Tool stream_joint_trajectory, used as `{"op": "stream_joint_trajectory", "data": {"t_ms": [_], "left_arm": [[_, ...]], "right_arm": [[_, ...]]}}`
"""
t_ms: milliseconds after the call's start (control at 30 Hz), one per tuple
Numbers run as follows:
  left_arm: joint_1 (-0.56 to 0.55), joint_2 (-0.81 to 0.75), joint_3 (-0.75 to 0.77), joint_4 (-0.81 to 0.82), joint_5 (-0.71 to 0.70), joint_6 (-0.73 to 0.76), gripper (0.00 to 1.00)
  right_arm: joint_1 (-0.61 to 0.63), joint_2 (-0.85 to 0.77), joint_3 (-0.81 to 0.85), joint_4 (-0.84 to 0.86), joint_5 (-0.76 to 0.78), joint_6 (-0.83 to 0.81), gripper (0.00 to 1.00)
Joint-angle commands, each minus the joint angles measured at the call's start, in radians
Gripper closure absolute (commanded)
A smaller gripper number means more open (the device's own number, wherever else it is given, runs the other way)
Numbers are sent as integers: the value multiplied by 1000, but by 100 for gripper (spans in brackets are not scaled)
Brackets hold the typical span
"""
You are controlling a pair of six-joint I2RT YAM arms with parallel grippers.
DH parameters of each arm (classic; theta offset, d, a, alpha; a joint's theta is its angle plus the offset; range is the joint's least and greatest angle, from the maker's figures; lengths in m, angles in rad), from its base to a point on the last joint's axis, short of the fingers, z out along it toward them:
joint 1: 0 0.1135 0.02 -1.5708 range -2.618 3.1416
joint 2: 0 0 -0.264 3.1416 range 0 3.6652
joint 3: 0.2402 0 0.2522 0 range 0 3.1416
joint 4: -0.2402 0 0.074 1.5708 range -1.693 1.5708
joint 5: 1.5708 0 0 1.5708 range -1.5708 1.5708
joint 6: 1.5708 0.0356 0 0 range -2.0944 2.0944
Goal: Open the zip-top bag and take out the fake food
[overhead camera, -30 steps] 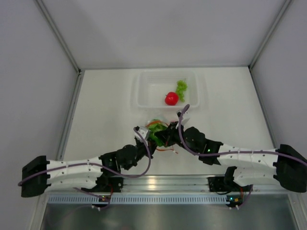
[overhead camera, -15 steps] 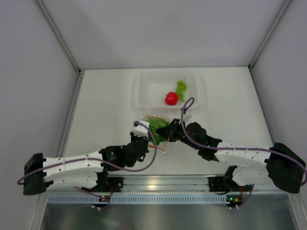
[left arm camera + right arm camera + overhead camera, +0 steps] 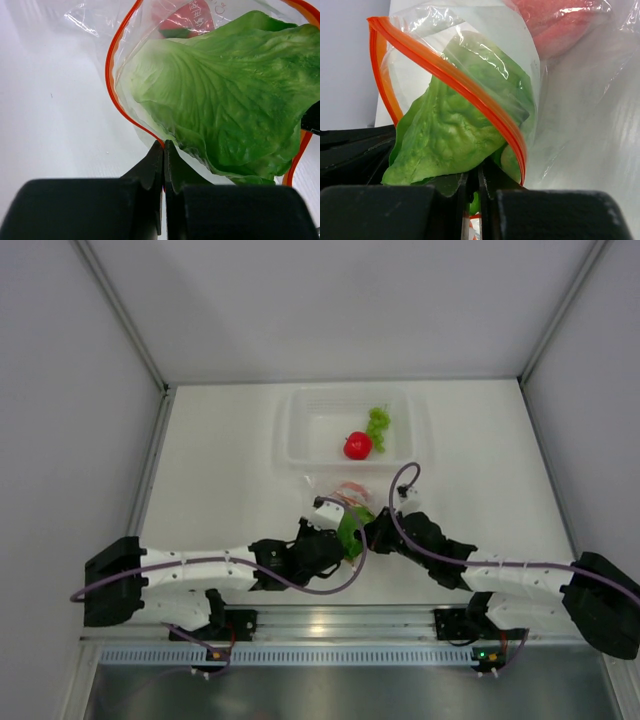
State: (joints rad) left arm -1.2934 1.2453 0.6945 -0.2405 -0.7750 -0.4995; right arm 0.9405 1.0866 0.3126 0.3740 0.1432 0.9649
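The clear zip-top bag (image 3: 338, 492) lies on the table just beyond both grippers, its orange-red zip strip (image 3: 111, 85) pulled open. A green lettuce leaf (image 3: 350, 532) sticks out of the mouth. It fills the left wrist view (image 3: 225, 100) and the right wrist view (image 3: 445, 135). A pinkish-red fruit (image 3: 555, 25) sits deeper in the bag. My left gripper (image 3: 163, 146) is shut on the zip strip at the bag's edge. My right gripper (image 3: 479, 172) is shut on the lettuce's lower edge, beside the strip (image 3: 450, 75). The two grippers (image 3: 338, 530) (image 3: 370, 532) nearly touch.
A rigid clear tray (image 3: 300, 425) stands at the back middle of the table. It holds a red tomato (image 3: 357, 445) and a green grape bunch (image 3: 378, 423). White walls close in both sides and the back.
The right gripper has moved right and slightly nearer with the bag mouth. The left arm has drawn in to the right. The bag now lies flatter beyond the grippers, with more of the lettuce exposed.
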Motion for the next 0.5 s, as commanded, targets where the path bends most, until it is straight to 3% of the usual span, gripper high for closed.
{"op": "stream_joint_trajectory", "data": {"t_ms": [0,133,333,467], "left_arm": [[-3,26,48,10,9,-5,100],[-3,86,69,13,49,-1,100],[-3,112,92,13,57,-5,100],[-3,120,103,13,57,-5,100]], "right_arm": [[-19,-39,-24,6,18,-14,95],[-22,-77,-37,24,-16,-77,80],[-20,-140,-27,-66,9,-133,70],[-19,-188,-21,-130,-10,-170,54]]}}
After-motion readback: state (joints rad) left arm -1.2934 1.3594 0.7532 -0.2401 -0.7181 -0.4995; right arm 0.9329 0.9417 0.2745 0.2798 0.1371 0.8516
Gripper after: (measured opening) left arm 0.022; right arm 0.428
